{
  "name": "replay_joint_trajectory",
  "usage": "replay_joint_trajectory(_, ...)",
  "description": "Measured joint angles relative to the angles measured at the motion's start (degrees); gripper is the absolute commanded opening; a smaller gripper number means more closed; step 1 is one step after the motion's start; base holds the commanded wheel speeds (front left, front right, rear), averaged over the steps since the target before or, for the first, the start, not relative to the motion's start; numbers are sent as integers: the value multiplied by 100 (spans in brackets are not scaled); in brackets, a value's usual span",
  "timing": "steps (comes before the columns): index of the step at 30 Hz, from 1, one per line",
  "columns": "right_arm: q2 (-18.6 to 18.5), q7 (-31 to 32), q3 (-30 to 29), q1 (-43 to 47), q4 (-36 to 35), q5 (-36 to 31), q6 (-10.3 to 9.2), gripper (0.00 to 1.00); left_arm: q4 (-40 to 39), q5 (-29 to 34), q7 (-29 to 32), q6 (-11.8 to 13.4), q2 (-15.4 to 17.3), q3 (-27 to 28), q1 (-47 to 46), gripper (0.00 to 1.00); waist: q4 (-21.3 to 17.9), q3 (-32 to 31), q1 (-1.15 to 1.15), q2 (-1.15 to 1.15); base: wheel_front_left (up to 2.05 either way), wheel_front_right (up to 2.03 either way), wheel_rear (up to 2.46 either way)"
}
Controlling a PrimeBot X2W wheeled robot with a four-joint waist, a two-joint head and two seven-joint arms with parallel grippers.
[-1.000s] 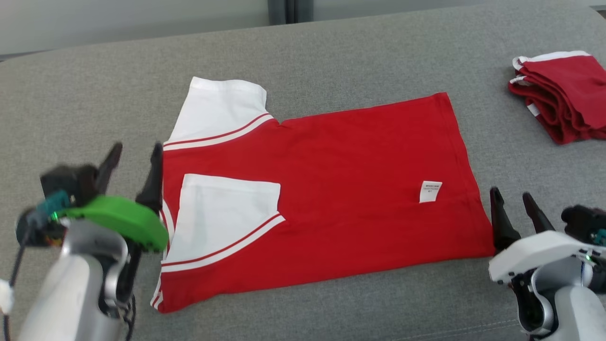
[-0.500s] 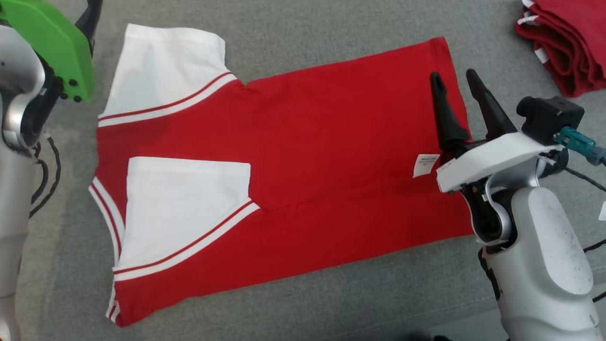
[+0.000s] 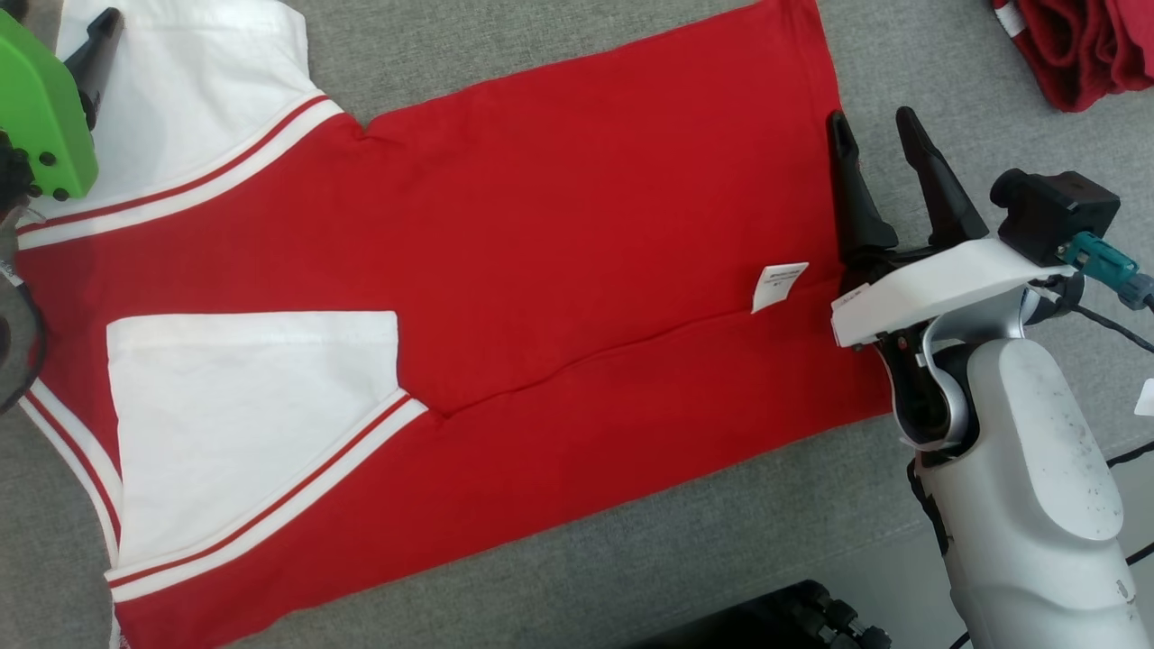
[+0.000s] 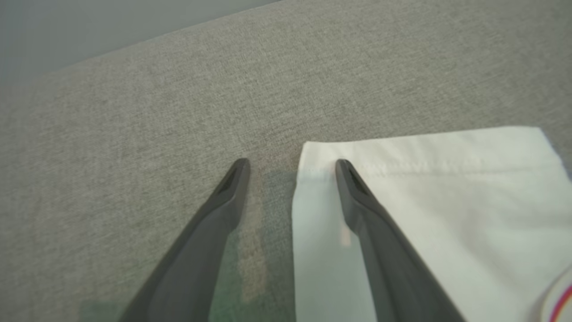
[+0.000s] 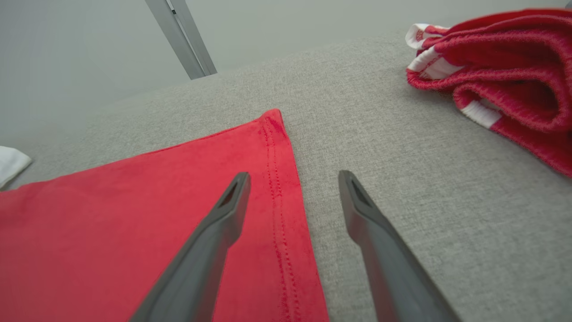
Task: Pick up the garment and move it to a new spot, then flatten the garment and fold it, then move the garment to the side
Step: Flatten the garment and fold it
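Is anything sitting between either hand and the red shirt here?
Nothing visible. The right hand, open, straddles the shirt at its hem; the left hand, open, straddles the edge of its white sleeve. The folded red pile lies apart, off to the right.

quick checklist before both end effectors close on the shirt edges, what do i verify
1. Left end effector open: ok, jaws apart.
2. Left end effector straddles the edge of the white sleeve: ok, edge lies between the jaws.
3. Right end effector open and straddling the hem: ok.
4. Garment lies flat: ok, apart from one shallow crease below the label.
5. Jaws low enough to catch the fabric: cannot tell.
6. Folded pile apart from the garment: ok, grey cushion shows between them.
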Motion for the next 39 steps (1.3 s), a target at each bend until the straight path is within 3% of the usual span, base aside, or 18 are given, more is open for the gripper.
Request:
replay_joint_trajectory(5, 0, -34, 76, -29, 52, 1, 0, 100, 21, 0, 5, 1, 81, -64, -12, 100, -74, 39, 0, 0, 0, 0, 0)
replay_joint_trajectory(7, 0, -35, 81, -68, 56, -10, 0, 100, 24, -59, 51, 1, 69, -108, -20, 46, -69, 21, 0, 0, 0, 0, 0)
replay_joint_trajectory(8, 0, -31, 80, -94, 60, -46, 0, 100, 7, -90, 58, 1, 55, -164, -22, 31, -61, 4, 0, 0, 0, 0, 0)
replay_joint_trajectory(9, -1, -23, 80, -125, 62, -98, 0, 100, -16, -105, 64, 1, 48, -210, -22, 4, -52, -12, 0, 0, 0, 0, 0)
replay_joint_trajectory(14, -68, 247, 29, -493, 176, -474, 0, 100, -60, -151, -253, -1, -54, -381, 21, 0, 44, -161, 0, 0, 0, 0, 0)
replay_joint_trajectory(22, -692, 1069, 75, -1296, 965, -758, 0, 100, -290, -365, -966, -1, -495, -421, 276, 0, 425, -444, -1, 0, 0, 0, 0)
replay_joint_trajectory(29, -1354, 1960, 454, -1864, 1779, -394, 0, 100, -675, -444, -1263, -2, -616, -515, 344, 0, 891, -588, -1, 0, 0, 0, 0)
replay_joint_trajectory(35, -1709, 2479, 944, -2132, 2229, 116, 1, 100, -891, -444, -1321, -2, -678, -637, 350, 0, 1204, -598, -1, 0, 0, 0, 0)
replay_joint_trajectory(36, -1764, 2540, 1006, -2173, 2286, 210, 1, 75, -917, -444, -1335, -2, -682, -657, 350, 0, 1244, -593, -1, 0, 0, 0, 0)
replay_joint_trajectory(37, -1803, 2593, 1054, -2216, 2340, 320, 1, 62, -949, -444, -1339, -2, -687, -676, 350, 0, 1279, -588, -1, 0, 0, 0, 0)
replay_joint_trajectory(38, -1838, 2626, 1105, -2253, 2382, 390, 1, 37, -977, -445, -1359, -2, -690, -694, 350, 0, 1306, -584, -1, 0, 0, 0, 0)
replay_joint_trajectory(39, -1871, 2647, 1171, -2284, 2412, 433, 1, 27, -998, -450, -1361, -2, -692, -713, 350, 0, 1327, -581, -1, 0, 0, 0, 0)
